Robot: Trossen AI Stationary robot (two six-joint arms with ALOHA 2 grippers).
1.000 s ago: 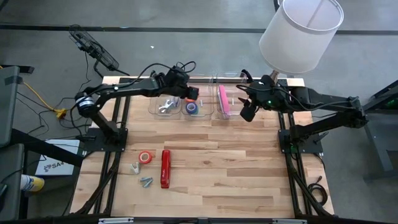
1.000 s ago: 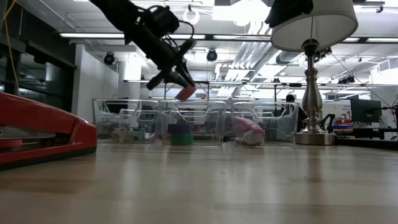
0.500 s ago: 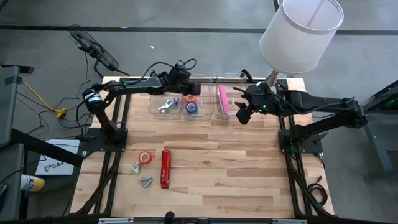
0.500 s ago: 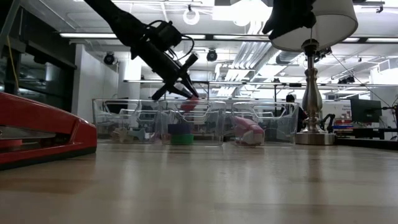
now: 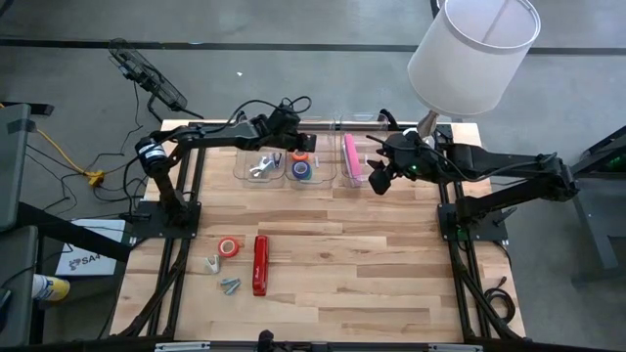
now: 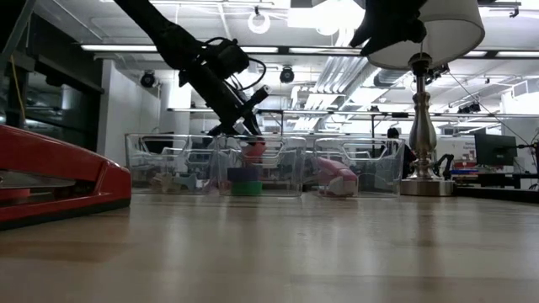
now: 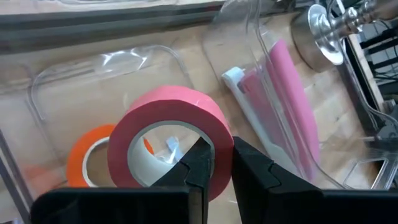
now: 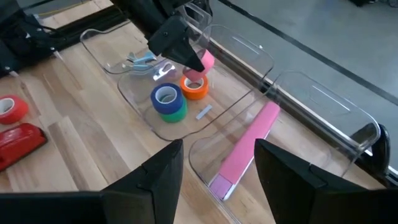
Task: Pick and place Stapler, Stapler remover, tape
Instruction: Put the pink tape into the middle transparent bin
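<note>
- High view: my left gripper [image 5: 296, 147] hangs over the middle clear plastic bin [image 5: 302, 178] at twelve o'clock on the pale wooden plank table [image 5: 391, 264], its fingers clamped on the pink ring-shaped roll of tape [image 5: 302, 144]. My right gripper [image 5: 377, 179] waits at about one o'clock, just beside the bin with the flat pink plastic stapler [image 5: 351, 156]. The long glossy red stapler [image 5: 260, 264], a red-orange tape roll [image 5: 229, 247] and small silvery metal claw removers [image 5: 230, 286] lie untouched near seven o'clock.
- Low view: the pink roll sits at the bin's rim height. My worry is that it clips the thin hard wall on release and rolls out onto the table.
- Left wrist view: both dark fingers [image 7: 199, 165] pinch one wall of the smooth pink hoop, with an orange tape roll [image 7: 93, 155] directly beneath. Dropped on edge, it could bounce off that roll (round on round is lively).
- Right wrist view: a blue roll stacked on a green one [image 8: 168, 102] crowds the bin, so landing room looks tight. The right gripper's fingers stand wide apart, holding nothing.
</note>
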